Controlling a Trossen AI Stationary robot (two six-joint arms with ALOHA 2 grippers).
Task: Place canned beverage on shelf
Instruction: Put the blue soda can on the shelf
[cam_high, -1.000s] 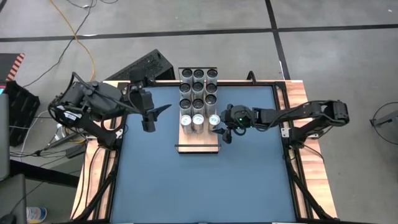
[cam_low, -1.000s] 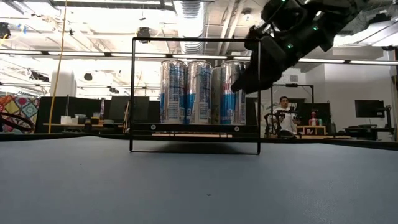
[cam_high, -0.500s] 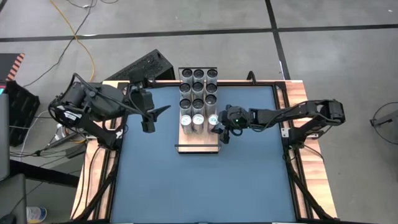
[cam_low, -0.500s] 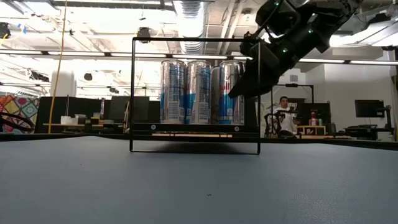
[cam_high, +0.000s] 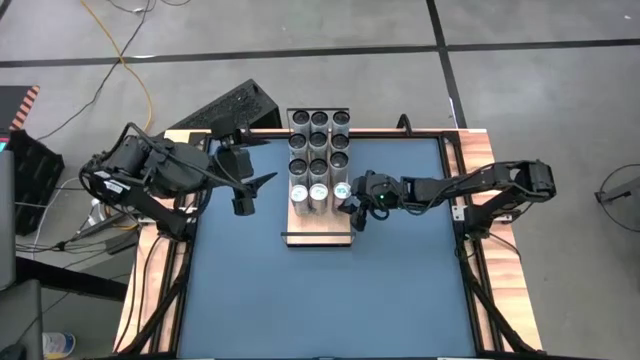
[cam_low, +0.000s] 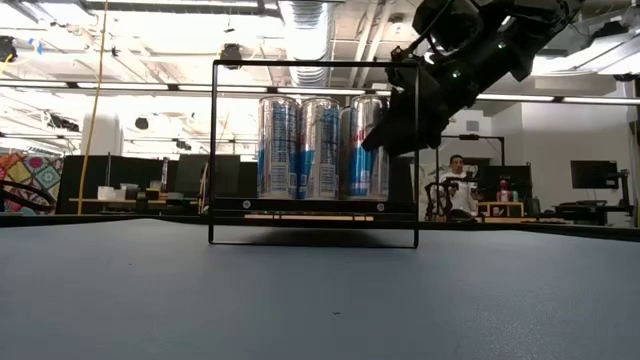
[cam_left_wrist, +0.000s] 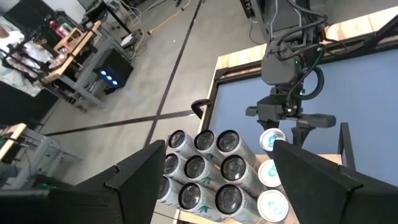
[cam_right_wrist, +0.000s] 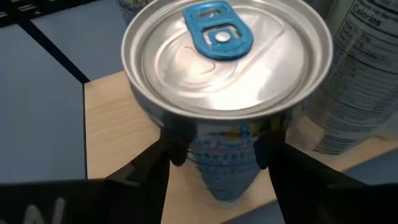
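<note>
Shelf (cam_high: 320, 236): light-wood board with black end rails, lying across the middle of the blue table (cam_high: 400, 290) and reaching its far edge. It is stocked with upright cans in three columns; the end of the board nearest the table's front edge is bare.

Canned beverage (cam_right_wrist: 225, 93): silver can with a blue pull tab, upright on the shelf board, the front can of the column along the board's right edge, just beside its neighbour (cam_high: 319, 191) in the front row.

Right gripper (cam_high: 352, 207): at the shelf's right edge, over the task can. Its fingers (cam_right_wrist: 163, 148) bracket the can body just below the rim on both sides. They appear to press the label, so the can is judged grasped, though actual contact cannot be confirmed from the wrist view.

Left gripper (cam_high: 242, 188): waiting above the table, left of the shelf, fingers spread and empty.

Step in hand, as judged: seating and letting go of the can. To do it well:
- confirm the base sits flat on the wood, clear of the board's right edge;
- spread the fingers evenly so neither drags the can sideways;
- withdraw upward first, away from the neighbouring cans and the black rail (cam_low: 315, 64).
</note>
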